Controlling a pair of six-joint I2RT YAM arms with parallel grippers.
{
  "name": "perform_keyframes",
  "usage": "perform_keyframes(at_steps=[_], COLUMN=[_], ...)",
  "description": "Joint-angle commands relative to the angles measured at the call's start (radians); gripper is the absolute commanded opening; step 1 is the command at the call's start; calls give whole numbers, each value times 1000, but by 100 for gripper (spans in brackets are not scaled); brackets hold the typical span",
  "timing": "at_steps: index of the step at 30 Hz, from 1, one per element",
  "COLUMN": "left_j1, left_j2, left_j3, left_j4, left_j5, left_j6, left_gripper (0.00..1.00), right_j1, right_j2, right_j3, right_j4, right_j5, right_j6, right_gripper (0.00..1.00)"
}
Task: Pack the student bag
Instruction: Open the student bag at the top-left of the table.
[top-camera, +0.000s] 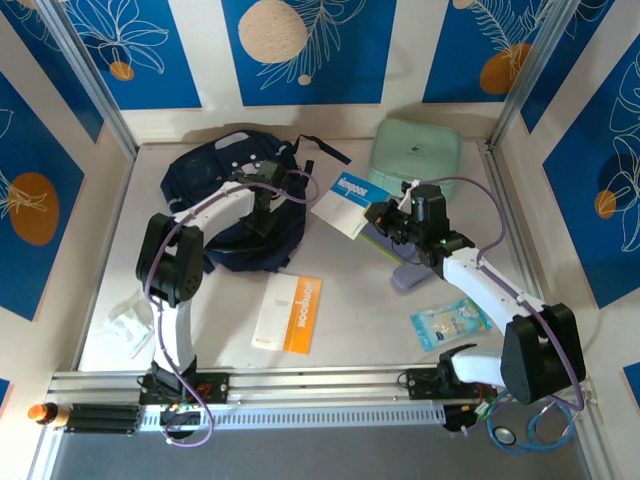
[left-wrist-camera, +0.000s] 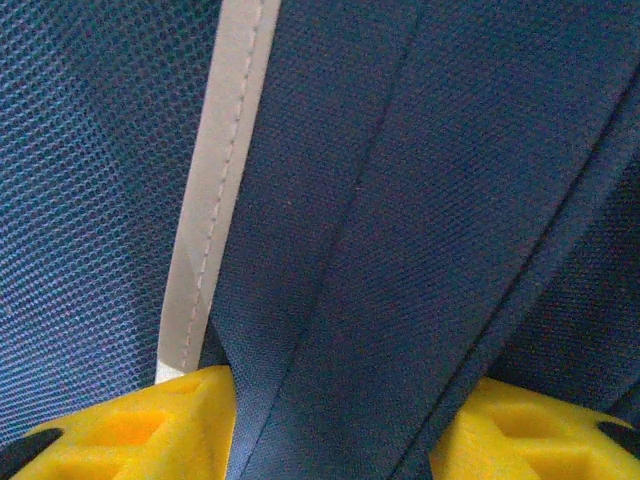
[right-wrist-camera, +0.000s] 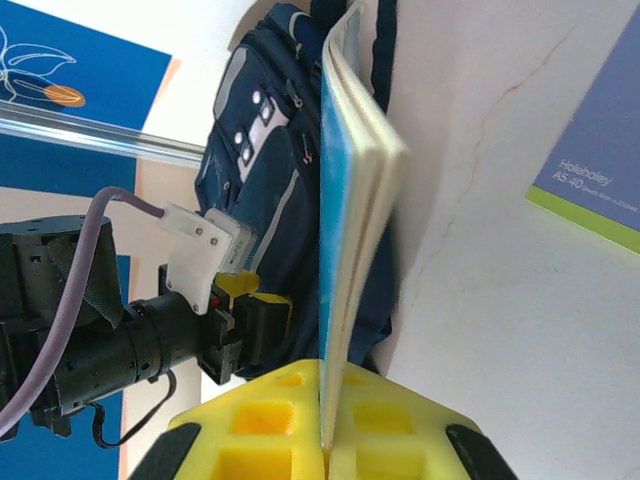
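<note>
At the far left corner of the table (top-camera: 350, 300) lies the student bag (top-camera: 225, 175), the left end effector (top-camera: 262, 218) down on its near right part. A navy fold covers the inner faces of its yellow fingers (left-wrist-camera: 150, 430), so I cannot tell whether they pinch it. Just beside the bag, the right end effector (top-camera: 385, 218) is clenched on a blue-and-white booklet (top-camera: 345, 198); a mint-green case (top-camera: 417, 150) sits at the far right corner.
</note>
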Motion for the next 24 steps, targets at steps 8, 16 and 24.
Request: perform_keyframes(at_steps=[8, 16, 24], left_j1=[-6, -6, -8], left_j2=[37, 3, -101], left_j3=[59, 116, 146], left_j4=[-73, -108, -88], left_j5=[-51, -21, -13], left_j6=[35, 29, -17], left_gripper=[36, 10, 0], right_j1=[2, 1, 2], right_j2=[-3, -22, -29], right_j3=[-3, -8, -26], right_j4=[12, -2, 7], right_j5=[5, 36, 30], right_j6=[-6, -27, -45], right_gripper=[0, 0, 0])
